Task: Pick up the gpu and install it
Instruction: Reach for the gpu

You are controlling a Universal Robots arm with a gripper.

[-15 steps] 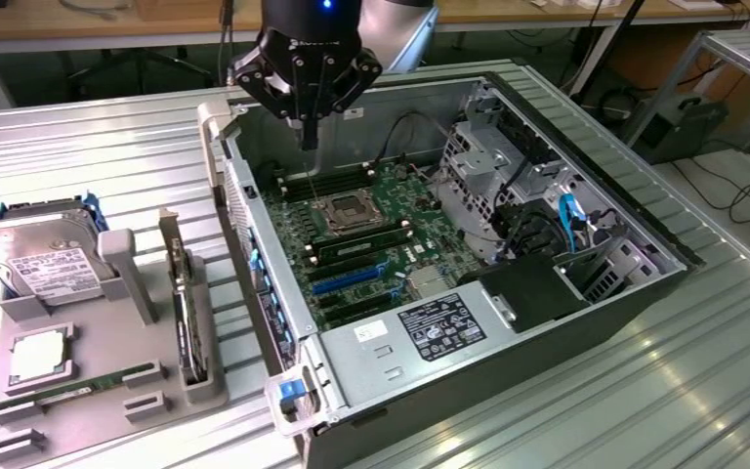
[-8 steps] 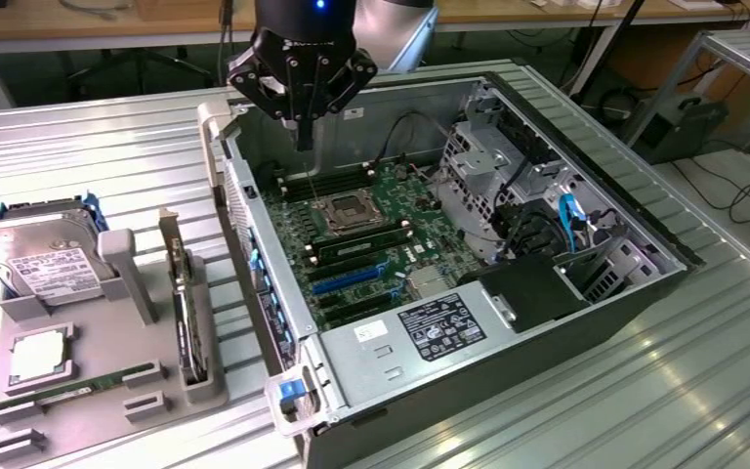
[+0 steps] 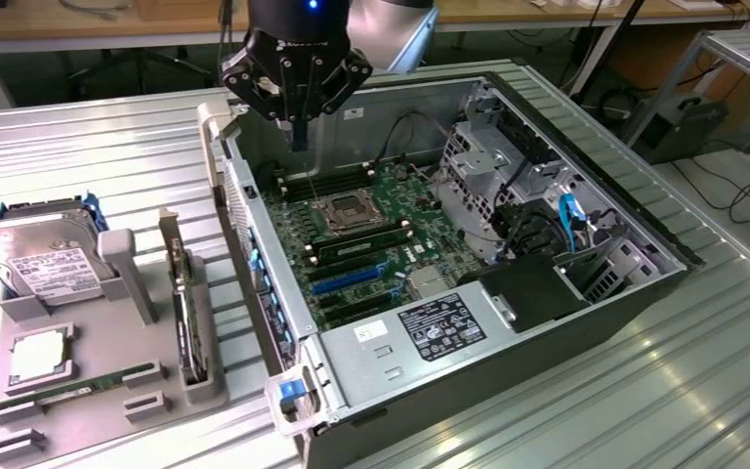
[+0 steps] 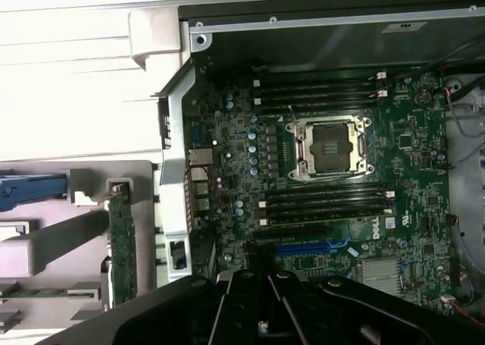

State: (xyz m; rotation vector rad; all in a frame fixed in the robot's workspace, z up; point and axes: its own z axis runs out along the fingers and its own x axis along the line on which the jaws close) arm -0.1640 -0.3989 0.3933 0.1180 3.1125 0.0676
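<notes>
My claw (image 3: 300,137) is pressed together and empty over the open black computer case (image 3: 545,376). The thin dark gpu card (image 3: 190,318) stands edgewise in a grey moulded holder (image 3: 95,337) at the ribbed metal worktop's (image 3: 114,156) exterior-view-left edge, its lower edge hidden.

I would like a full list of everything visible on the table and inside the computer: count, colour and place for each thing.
table: one, silver ribbed metal, under everything
computer case: one, dark, open, centre
motherboard: one, green, inside the case
processor socket: one, silver, empty, on the motherboard
blue slot: one, on the motherboard
power supply: one, silver with a black label, near end of the case
holder tray: one, grey, exterior view's left
hard drive: one, silver, white label, in the tray
gpu: one, dark, on edge in the tray
RAM stick: one, green, in the tray
gripper: one, black, shut, over the case
</notes>
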